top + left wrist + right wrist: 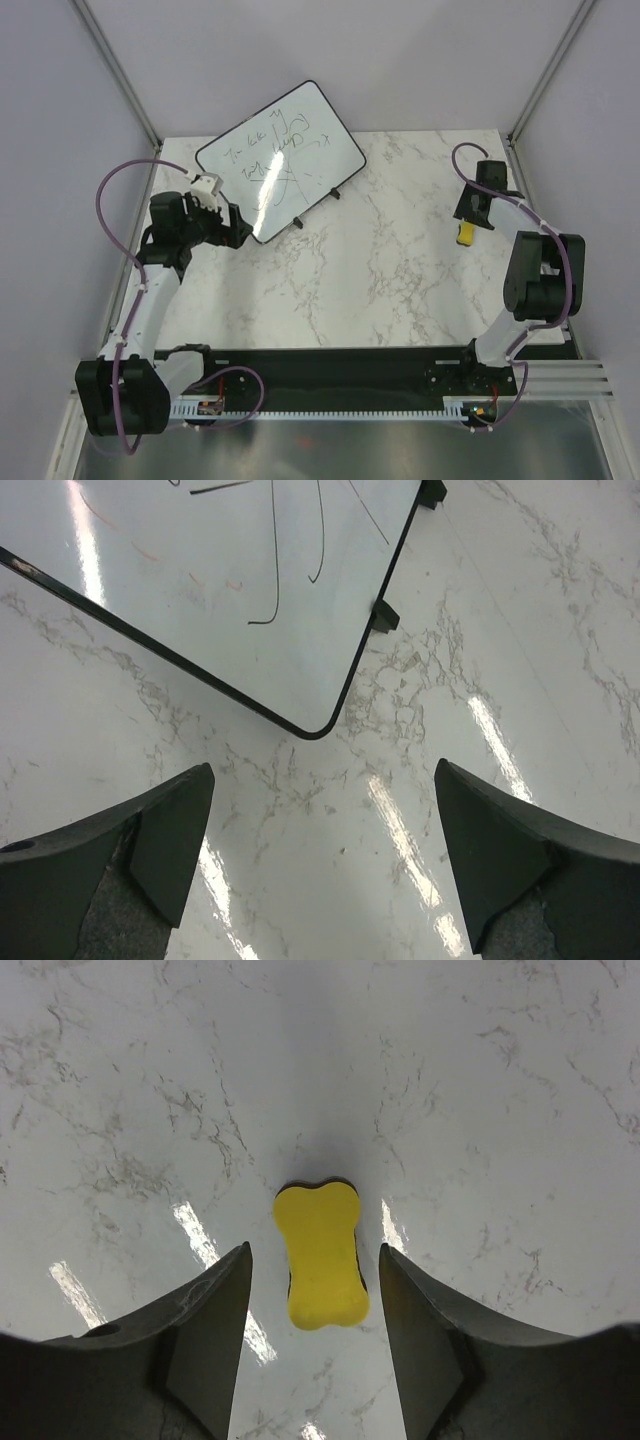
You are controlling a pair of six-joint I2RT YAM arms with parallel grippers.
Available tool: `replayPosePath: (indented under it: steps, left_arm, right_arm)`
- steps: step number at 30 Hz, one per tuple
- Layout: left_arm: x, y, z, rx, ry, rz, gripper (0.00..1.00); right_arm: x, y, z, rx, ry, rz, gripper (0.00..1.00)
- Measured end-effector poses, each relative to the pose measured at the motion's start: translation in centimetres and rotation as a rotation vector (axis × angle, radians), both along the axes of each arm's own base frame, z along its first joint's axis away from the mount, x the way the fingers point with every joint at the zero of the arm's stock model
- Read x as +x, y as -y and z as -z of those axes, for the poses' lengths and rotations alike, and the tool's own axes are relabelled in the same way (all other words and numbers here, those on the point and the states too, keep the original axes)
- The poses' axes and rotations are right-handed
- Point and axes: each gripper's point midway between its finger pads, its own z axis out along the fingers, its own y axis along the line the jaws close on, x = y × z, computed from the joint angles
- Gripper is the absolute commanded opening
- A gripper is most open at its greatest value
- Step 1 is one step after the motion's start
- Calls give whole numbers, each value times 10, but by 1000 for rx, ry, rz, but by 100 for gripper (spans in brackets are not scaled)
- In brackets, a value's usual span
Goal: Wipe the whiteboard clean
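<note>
"Though my right gripper stands astride the yellow eraser, it isn't pinching it. The fingers are partly apart, and I can see bare marble on each side between finger and foam, a thinner strip on the right than on the left."

"How does the eraser lie?"

"Flat on the table, bone-shaped, with its long side running away from my wrist, between the two fingers. From above it sits near the table's right edge."

"And your left?"

"My left gripper is spread as wide as it goes, with nothing between the fingers but marble. It hangs over the table just short of a rounded corner of the whiteboard."

"Where is the board, then?"

"At the far left of the table, propped at a tilt on two small black feet set along one long edge. It is glossy white with a thin black rim and has dark pen scribbles across it. My left gripper is near it. The eraser and my right gripper are well apart from it, across the table."
</note>
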Motion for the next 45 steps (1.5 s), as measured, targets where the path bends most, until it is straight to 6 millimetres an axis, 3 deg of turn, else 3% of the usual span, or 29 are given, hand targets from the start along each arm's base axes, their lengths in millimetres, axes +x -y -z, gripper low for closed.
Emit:
replayPosePath:
  steps: [9, 21, 33, 42, 45]
  left_arm:
    - [-8, 0, 20, 8, -85, 11, 99]
    - [-7, 1, 19, 6, -86, 16, 99]
    - [-7, 1, 19, 5, -84, 16, 99]
    - [-6, 1, 19, 5, -84, 13, 99]
    - [-5, -3, 19, 2, -89, -11, 99]
  right_arm:
    - [-9, -1, 9, 23, -51, -22, 63]
    - [-13, 4, 25, 54, -91, -14, 61]
    - [-15, 0, 36, 72, -117, -34, 53]
    - [-17, 0, 45, 70, -141, -42, 40]
    - [-17, 1, 45, 68, -142, -45, 30]
